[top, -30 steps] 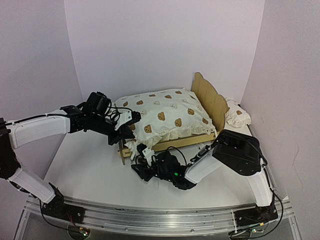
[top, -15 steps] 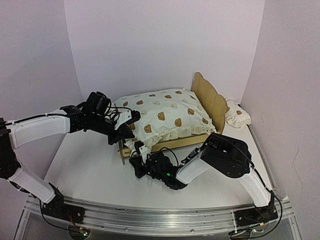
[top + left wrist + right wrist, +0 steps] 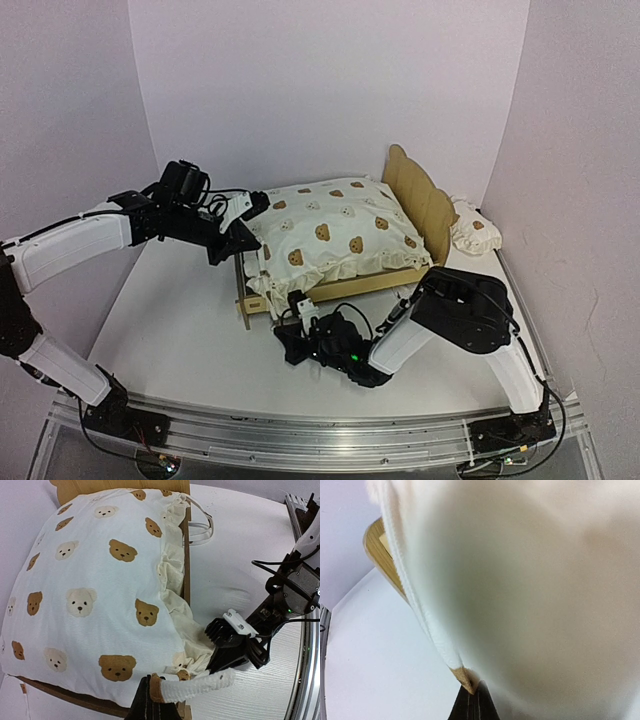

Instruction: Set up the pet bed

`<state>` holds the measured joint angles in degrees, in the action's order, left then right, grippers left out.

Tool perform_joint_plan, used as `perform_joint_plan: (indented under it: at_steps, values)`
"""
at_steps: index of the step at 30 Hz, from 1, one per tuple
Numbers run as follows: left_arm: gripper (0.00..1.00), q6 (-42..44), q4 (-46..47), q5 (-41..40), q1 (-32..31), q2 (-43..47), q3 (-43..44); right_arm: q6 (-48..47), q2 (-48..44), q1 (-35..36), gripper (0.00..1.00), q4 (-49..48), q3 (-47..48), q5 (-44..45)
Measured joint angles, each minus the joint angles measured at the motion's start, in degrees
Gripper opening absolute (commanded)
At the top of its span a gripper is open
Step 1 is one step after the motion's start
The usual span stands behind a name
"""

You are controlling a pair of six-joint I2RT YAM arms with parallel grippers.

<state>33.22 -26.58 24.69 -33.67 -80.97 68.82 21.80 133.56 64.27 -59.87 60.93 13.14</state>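
The white table (image 3: 170,330) carries everything. On it, in the middle of the overhead view, stands the pet bed (image 3: 415,195), its tall curved headboard right of centre and its long wooden rail running down to the left. The big bear-print cushion (image 3: 330,228) lies on the frame and hides the base; its frill spills over the rail at the lower left corner. The small pillow (image 3: 472,230) sits outside the bed, behind the headboard at the right, not yet in place.

My left claw (image 3: 152,702) hangs at the cushion's left end, pressed together on the brown tip of a tie string (image 3: 197,684) that trails to the right along the bottom of my left wrist view. My right claw (image 3: 471,697) is low at the bed's lower left corner, also pressed together, pinching the brown tip of a second tie string (image 3: 417,605). Blurred cream cloth fills most of that view.

My worries: I hold each string only by its tip, so a firm pull could slip it free. A sideways tug could drag the cushion off the frame, or slide the frame itself, which I judge to be light. My claws are near each other at one corner and could knock together, and with fabric smothering my right camera I aim half blind there
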Motion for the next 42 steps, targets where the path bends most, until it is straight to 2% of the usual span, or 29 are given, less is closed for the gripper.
perform_joint_plan:
  at_steps: [8,15,22,31,34,39,42]
  values:
    - [0.00,-0.3,-7.0,0.1,2.1,0.0,4.6,2.7,-8.1,0.0,0.00,2.3,-12.1,1.8]
    - [0.00,1.2,-11.6,0.4,8.3,0.0,7.3,5.1,-16.0,0.0,0.00,6.0,-21.0,4.8]
    - [0.00,3.0,-13.0,0.6,10.5,1.2,7.3,6.8,-21.2,-1.4,0.00,9.9,-26.4,5.7]
    - [0.00,6.0,-13.1,0.5,12.4,2.8,7.0,6.2,-23.7,-4.0,0.00,15.8,-25.7,2.8]
    - [0.00,10.0,-13.2,3.0,12.6,5.0,3.0,2.8,-23.8,-4.2,0.00,20.2,-22.8,0.4]
    - [0.00,19.2,-13.8,4.6,11.9,11.5,-8.7,-3.4,-25.0,-4.2,0.03,27.0,-19.6,-3.1]
    - [0.09,25.1,-12.0,2.2,11.7,13.7,-15.9,-6.4,-28.4,-4.2,0.10,32.6,-18.4,-3.2]
